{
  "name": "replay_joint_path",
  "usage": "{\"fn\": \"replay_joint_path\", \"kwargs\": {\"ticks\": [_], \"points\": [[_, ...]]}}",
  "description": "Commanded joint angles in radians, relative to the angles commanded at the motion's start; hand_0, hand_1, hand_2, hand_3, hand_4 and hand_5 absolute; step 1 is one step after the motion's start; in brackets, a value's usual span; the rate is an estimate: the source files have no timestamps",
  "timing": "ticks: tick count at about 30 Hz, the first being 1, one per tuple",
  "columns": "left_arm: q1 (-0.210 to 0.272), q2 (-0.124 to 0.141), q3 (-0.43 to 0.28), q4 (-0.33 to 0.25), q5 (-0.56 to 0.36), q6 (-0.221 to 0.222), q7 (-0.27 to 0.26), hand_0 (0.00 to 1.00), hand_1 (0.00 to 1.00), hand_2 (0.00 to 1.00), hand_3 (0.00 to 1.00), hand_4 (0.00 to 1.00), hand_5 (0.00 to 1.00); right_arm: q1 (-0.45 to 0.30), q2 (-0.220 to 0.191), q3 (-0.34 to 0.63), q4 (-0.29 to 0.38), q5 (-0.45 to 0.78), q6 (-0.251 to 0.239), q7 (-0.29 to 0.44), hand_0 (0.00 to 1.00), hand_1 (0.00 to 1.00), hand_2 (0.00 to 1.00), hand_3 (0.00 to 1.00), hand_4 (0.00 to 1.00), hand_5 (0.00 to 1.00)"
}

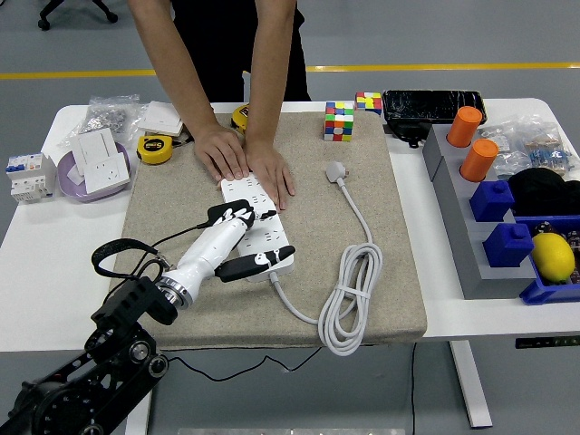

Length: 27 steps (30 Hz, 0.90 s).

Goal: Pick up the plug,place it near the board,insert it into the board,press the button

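The robot's left hand [234,241] lies over the near end of the white board [258,225], fingers spread and gripping nothing. At the board's far end a person's two hands [245,160] press flat on it. Right of the board, apart from it, the plug [336,171] lies on the beige mat [399,263], its cable [349,299] coiled nearer the table's front edge.

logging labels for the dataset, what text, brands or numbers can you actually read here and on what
None can be read for certain.
Yellow tape measure: a dark label with print, too blurred to read.
Second tape measure: mostly hidden behind the person's arm, no print visible.
White power strip: small marks by the sockets, too small to read.
Circuit breaker: no print legible.
Bags of parts: labels too small.
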State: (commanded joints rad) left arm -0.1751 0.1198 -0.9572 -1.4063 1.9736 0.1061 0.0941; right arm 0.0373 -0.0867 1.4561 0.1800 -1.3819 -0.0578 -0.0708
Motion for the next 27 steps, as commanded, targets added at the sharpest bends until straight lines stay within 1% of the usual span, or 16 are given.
{"fn": "replay_joint_path", "kwargs": {"ticks": [3,8,11,12,13,15,17,18,20,21,22,23,24,26,27], "points": [[0.003,0.003,-0.001,-0.022,0.002,0.005,-0.007,0.998,0.981,0.912,0.902,0.998,0.998,0.001,0.0,-0.002,0.0,0.003,0.0,0.001,0.796,0.703,0.713,0.752,0.998,0.998],[0.006,0.011,0.003,-0.1,0.001,0.015,-0.019,0.998,0.974,0.903,0.899,0.998,0.998,0.001,0.001,0.0,0.0,0.003,0.0,0.0,0.795,0.704,0.713,0.752,0.998,0.998],[0.01,0.022,0.013,-0.184,-0.005,0.015,-0.014,0.998,0.974,0.903,0.899,0.998,0.998,0.001,0.001,0.001,0.0,0.003,-0.001,0.001,0.795,0.704,0.713,0.752,0.998,0.998],[0.011,0.029,0.016,-0.207,-0.001,0.01,0.0,0.886,0.856,0.821,0.89,0.998,0.998,0.002,0.001,0.001,0.0,0.003,-0.001,0.001,0.796,0.703,0.713,0.752,0.998,0.998],[0.014,0.036,0.018,-0.246,0.013,-0.001,0.03,0.886,0.856,0.821,0.89,0.998,0.998,0.002,0.001,0.002,0.0,0.002,-0.001,0.001,0.796,0.703,0.713,0.752,0.998,0.998],[0.019,0.045,0.015,-0.297,0.05,-0.025,0.083,0.886,0.856,0.821,0.89,0.998,0.998,0.002,0.0,0.004,0.0,0.002,-0.001,0.001,0.796,0.703,0.713,0.752,0.998,0.998],[0.03,0.058,0.0,-0.36,0.129,-0.098,0.168,0.886,0.856,0.821,0.89,0.998,0.998,0.002,0.0,0.006,0.0,0.0,-0.001,0.0,0.796,0.703,0.713,0.752,0.998,0.998],[0.035,0.063,-0.006,-0.373,0.171,-0.137,0.212,0.247,0.099,0.174,0.896,0.712,0.285,0.001,0.0,0.007,0.0,-0.001,-0.001,0.0,0.794,0.703,0.713,0.753,0.998,0.998],[0.046,0.076,-0.02,-0.373,0.215,-0.2,0.294,0.247,0.099,0.174,0.896,0.712,0.285,0.001,-0.001,0.008,0.0,-0.003,0.0,0.0,0.794,0.703,0.713,0.753,0.998,0.998],[0.049,0.08,-0.023,-0.373,0.219,-0.229,0.323,0.247,0.099,0.174,0.896,0.712,0.285,0.001,-0.001,0.008,0.0,-0.004,0.0,-0.001,0.794,0.703,0.713,0.753,0.998,0.998],[0.057,0.088,-0.033,-0.373,0.217,-0.268,0.361,0.247,0.099,0.174,0.896,0.712,0.285,0.001,-0.002,0.01,0.0,-0.005,0.0,-0.001,0.794,0.703,0.713,0.753,0.998,0.998],[0.059,0.09,-0.035,-0.373,0.217,-0.298,0.379,0.247,0.099,0.174,0.896,0.712,0.285,0.001,-0.002,0.01,0.0,-0.006,0.0,-0.001,0.794,0.703,0.713,0.753,0.998,0.998],[0.065,0.095,-0.039,-0.373,0.212,-0.342,0.406,0.157,0.04,0.145,0.873,0.511,0.134,0.001,-0.002,0.007,0.0,-0.003,0.0,0.0,0.796,0.703,0.713,0.753,0.998,0.998],[0.068,0.097,-0.038,-0.373,0.21,-0.397,0.424,0.157,0.04,0.145,0.873,0.511,0.134,0.002,-0.003,0.004,0.0,-0.001,0.0,0.0,0.796,0.703,0.713,0.753,0.998,0.998],[0.068,0.096,-0.036,-0.373,0.209,-0.412,0.424,0.157,0.04,0.145,0.873,0.511,0.134,0.003,-0.003,0.002,0.0,0.0,-0.001,0.001,0.796,0.703,0.713,0.753,0.998,0.998]]}}
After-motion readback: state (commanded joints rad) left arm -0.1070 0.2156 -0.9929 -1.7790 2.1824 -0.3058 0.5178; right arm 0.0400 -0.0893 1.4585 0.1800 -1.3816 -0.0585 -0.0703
